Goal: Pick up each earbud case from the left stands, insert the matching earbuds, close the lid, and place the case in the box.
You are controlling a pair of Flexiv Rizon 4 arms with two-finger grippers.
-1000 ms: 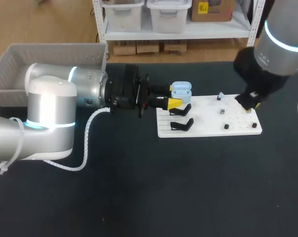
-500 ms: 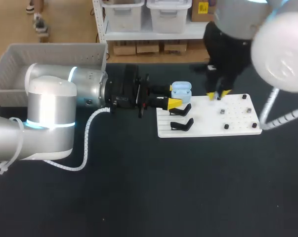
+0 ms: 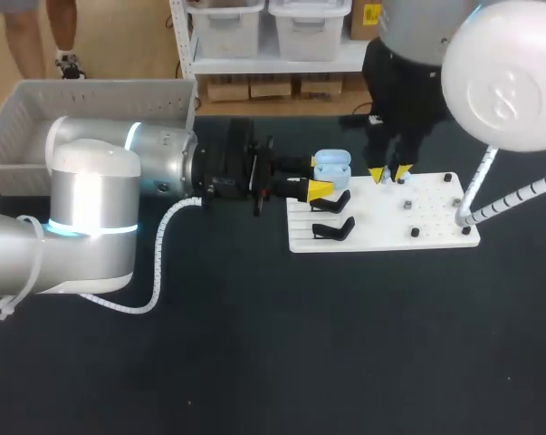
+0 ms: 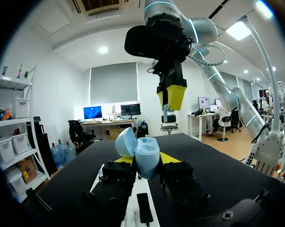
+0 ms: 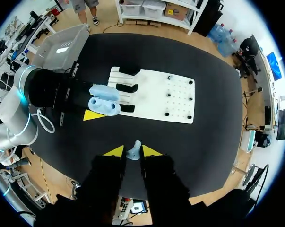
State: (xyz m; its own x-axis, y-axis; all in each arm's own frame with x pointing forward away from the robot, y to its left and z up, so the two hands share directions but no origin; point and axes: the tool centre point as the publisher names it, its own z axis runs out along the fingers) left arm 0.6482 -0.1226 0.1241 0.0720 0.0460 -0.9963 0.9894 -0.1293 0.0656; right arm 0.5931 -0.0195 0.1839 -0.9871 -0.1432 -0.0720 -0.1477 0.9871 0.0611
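Note:
My left gripper is shut on a light blue earbud case, held level over the left part of the white board, with the lid standing open. In the left wrist view the case sits between the yellow fingertips. High above it hangs my right gripper, shut on a small light blue earbud. From above, the right gripper is a little to the right of the case. Looking down from the right wrist, the case lies below the gripper.
Two black stands sit on the board's left part, and small pegs dot its right part. A grey basket stands at the table's far left, behind my left arm.
My right arm has swung left from the board's far right end to beside the case, and now hangs high above the table. The left arm and case have not moved.

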